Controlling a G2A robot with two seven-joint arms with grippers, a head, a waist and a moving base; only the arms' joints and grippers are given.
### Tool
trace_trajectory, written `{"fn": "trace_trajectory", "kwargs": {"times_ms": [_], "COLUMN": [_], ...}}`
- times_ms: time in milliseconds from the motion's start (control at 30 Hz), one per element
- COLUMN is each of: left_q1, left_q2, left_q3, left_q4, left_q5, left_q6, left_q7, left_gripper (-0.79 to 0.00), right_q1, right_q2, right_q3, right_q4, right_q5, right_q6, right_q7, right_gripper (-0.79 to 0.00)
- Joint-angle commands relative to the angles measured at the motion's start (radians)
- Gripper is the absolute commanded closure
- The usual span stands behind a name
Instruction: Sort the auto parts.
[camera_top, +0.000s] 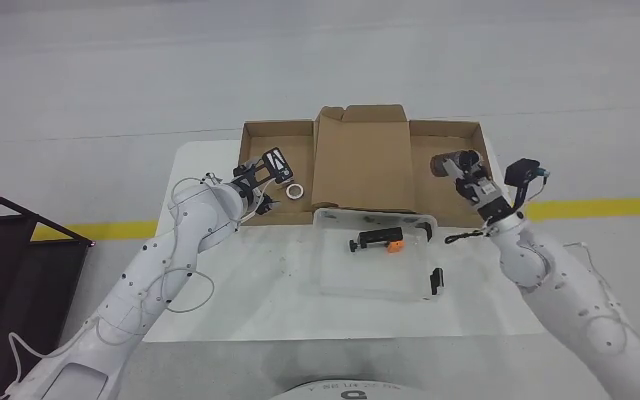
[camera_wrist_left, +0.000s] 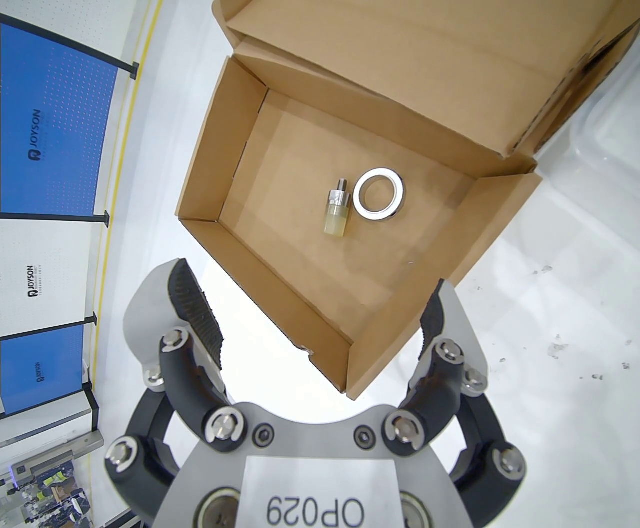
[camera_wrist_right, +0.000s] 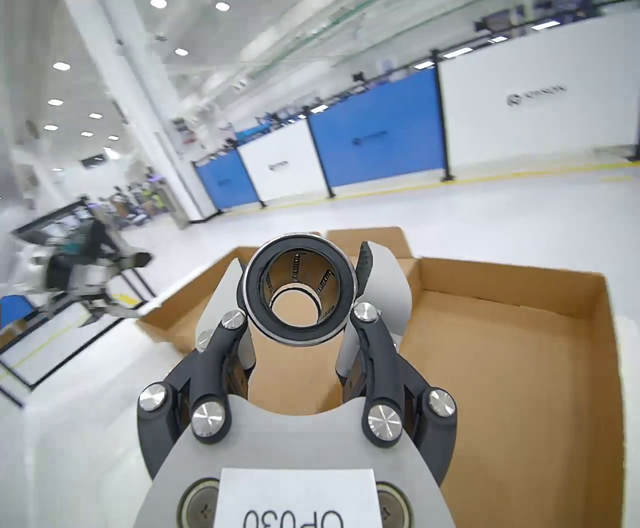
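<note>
Closest in, the clear tray (camera_top: 372, 282) has a black clamp piece with an orange tab (camera_top: 376, 243) in it and a small black part (camera_top: 436, 281) by its edge, so I'd guess the sorting's partway. Behind that, the right gripper (camera_wrist_right: 300, 280) is clamped on a metal bearing sleeve (camera_wrist_right: 300, 300) over the right carton (camera_wrist_right: 500, 380). Imo go low inside the walls before letting go, it's round and will probably roll. Left gripper (camera_wrist_left: 310, 282) hangs spread wide, empty, over the near wall of the left carton (camera_wrist_left: 290, 150), where a steel ring (camera_wrist_left: 378, 194) and a small stud (camera_wrist_left: 336, 212) lie just beside each other. Folded flaps (camera_top: 362, 150) stand between the cartons, worth steering clear of
</note>
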Motion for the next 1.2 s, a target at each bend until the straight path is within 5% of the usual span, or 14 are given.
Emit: {"fn": "trace_trajectory", "kwargs": {"times_ms": [0, 233, 567, 733, 900, 933, 967, 1167], "left_q1": [0.0, 0.0, 0.0, 0.0, 0.0, 0.0, 0.0, 0.0], "left_q2": [0.0, 0.0, 0.0, 0.0, 0.0, 0.0, 0.0, 0.0], "left_q3": [0.0, 0.0, 0.0, 0.0, 0.0, 0.0, 0.0, 0.0], "left_q4": [0.0, 0.0, 0.0, 0.0, 0.0, 0.0, 0.0, 0.0], "left_q5": [0.0, 0.0, 0.0, 0.0, 0.0, 0.0, 0.0, 0.0], "left_q6": [0.0, 0.0, 0.0, 0.0, 0.0, 0.0, 0.0, 0.0], "left_q7": [0.0, 0.0, 0.0, 0.0, 0.0, 0.0, 0.0, 0.0], "left_gripper": [-0.785, -0.785, -0.785, -0.785, -0.785, -0.785, -0.785, -0.785], "right_q1": [0.062, 0.185, 0.227, 0.234, 0.234, 0.232, 0.23, 0.194], "right_q2": [-0.024, -0.094, -0.135, -0.15, -0.163, -0.165, -0.166, -0.163], "right_q3": [-0.056, -0.161, -0.189, -0.193, -0.187, -0.181, -0.174, -0.11], "right_q4": [0.055, 0.235, 0.327, 0.345, 0.354, 0.354, 0.351, 0.309], "right_q5": [-0.016, -0.021, -0.082, -0.113, -0.121, -0.112, -0.105, -0.074], "right_q6": [0.121, 0.229, 0.272, 0.294, 0.306, 0.294, 0.28, 0.208], "right_q7": [0.036, 0.032, 0.04, 0.042, 0.032, 0.021, 0.009, -0.06], "right_gripper": [0.0, 0.0, 0.0, -0.092, -0.369, -0.52, -0.785, -0.785]}}
